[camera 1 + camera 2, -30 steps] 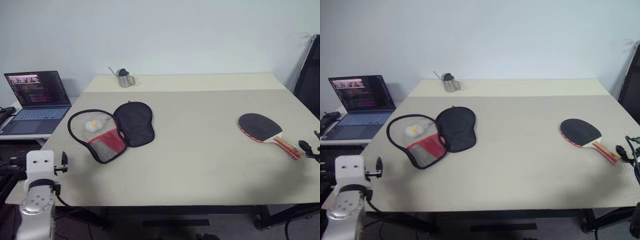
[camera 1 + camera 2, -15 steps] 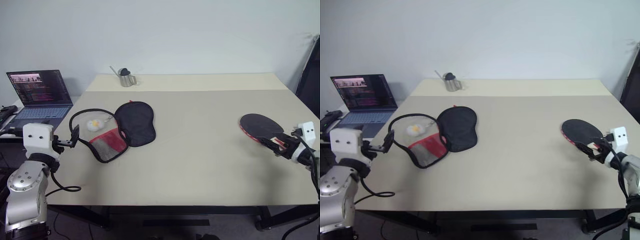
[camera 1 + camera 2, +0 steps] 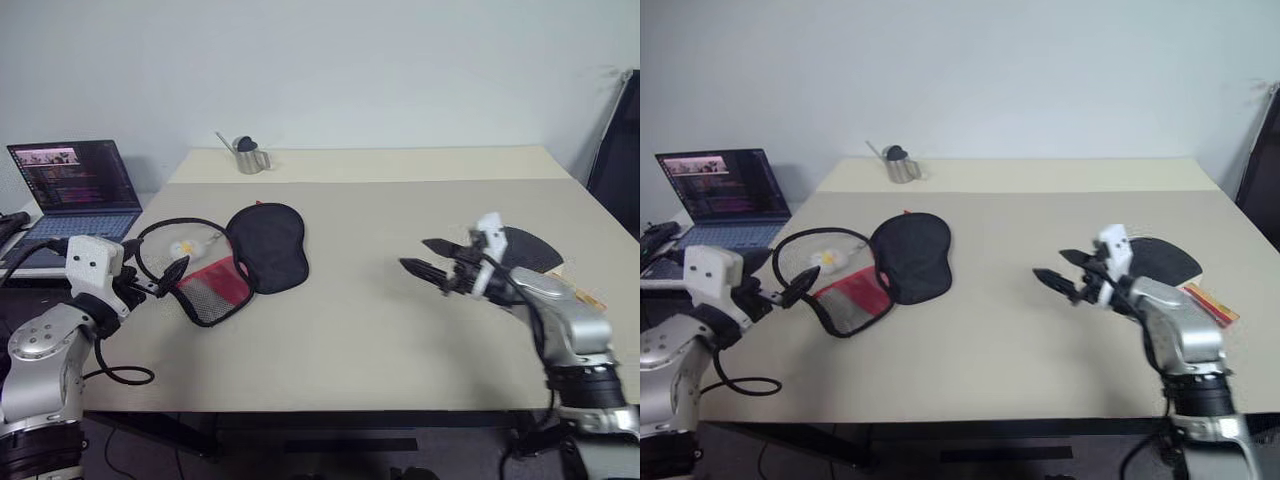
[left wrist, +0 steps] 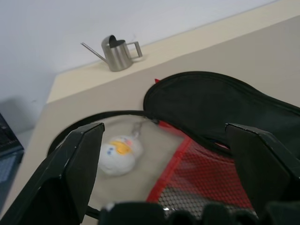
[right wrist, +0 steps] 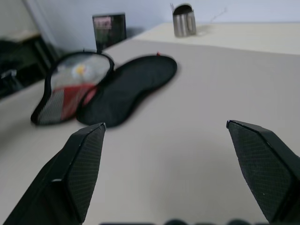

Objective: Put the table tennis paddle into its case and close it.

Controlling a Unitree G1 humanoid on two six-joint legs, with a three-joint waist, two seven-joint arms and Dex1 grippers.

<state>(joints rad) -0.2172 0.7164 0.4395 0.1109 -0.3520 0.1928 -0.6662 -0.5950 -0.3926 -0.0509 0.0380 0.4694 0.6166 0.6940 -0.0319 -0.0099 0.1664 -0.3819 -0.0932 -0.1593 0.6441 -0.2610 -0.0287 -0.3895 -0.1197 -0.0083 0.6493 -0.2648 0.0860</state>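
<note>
The case (image 3: 268, 245) lies open on the left half of the table, its black flap folded out to the right and its red mesh part (image 3: 215, 285) toward me. A small white and yellow toy (image 4: 119, 151) rests inside the zipper loop. My left gripper (image 3: 158, 270) is open, level, right at the case's near left edge. The table tennis paddle (image 3: 1165, 258) lies flat at the right, black face up, its striped handle (image 3: 1210, 303) toward the edge. My right gripper (image 3: 1060, 268) hovers open over mid-table, left of the paddle and pointing toward the case; that arm covers part of the paddle.
A small metal watering can (image 3: 247, 156) stands at the table's back left. An open laptop (image 3: 75, 185) sits on a lower side table to the left. A black chair back (image 3: 618, 140) rises at the far right. A cable loops under my left arm.
My right arm swung left from beside the paddle's handle to over the middle of the table, its gripper still empty. The left gripper rose and moved in to the case's edge. Paddle and case have not moved.
</note>
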